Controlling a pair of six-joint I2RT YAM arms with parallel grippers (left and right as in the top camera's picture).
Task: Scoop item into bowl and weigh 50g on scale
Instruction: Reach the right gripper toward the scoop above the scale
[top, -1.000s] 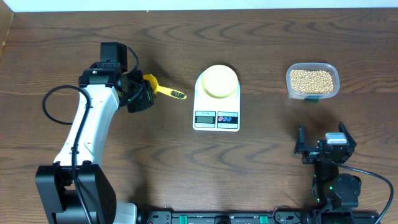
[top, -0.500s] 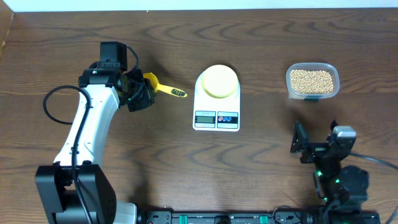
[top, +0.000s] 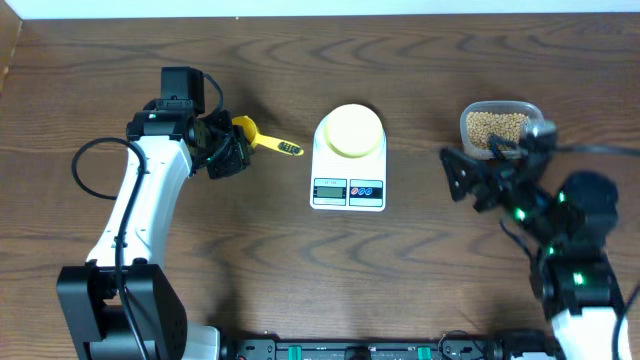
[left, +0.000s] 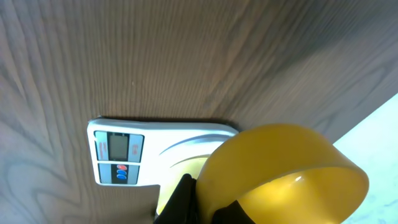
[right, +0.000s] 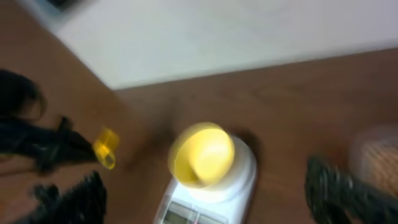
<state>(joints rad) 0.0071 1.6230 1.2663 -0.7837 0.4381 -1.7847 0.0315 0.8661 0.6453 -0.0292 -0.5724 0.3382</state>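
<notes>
The pale yellow bowl (top: 352, 131) stands on the white scale (top: 348, 185) at mid-table, with the display toward the front. The tan beans (top: 497, 125) fill a clear tub at the right. My left gripper (top: 226, 150) is shut on the cup end of a yellow scoop (top: 262, 142) left of the scale, its handle pointing at the scale. In the left wrist view the scoop (left: 280, 171) fills the lower right, with the scale (left: 121, 155) behind it. My right gripper (top: 462, 180) is open and empty, raised between scale and tub. Its blurred view shows the bowl (right: 202, 155) between the fingers (right: 208, 199).
The clear rectangular tub (top: 532, 110) is partly covered by my right arm in the overhead view. Bare wooden table (top: 300, 280) lies in front of the scale. The table's far edge and a white wall show in the right wrist view (right: 217, 31).
My right arm has lifted from the front right and swung back and left, now over the tub's near side. The left arm and scoop have not moved.
</notes>
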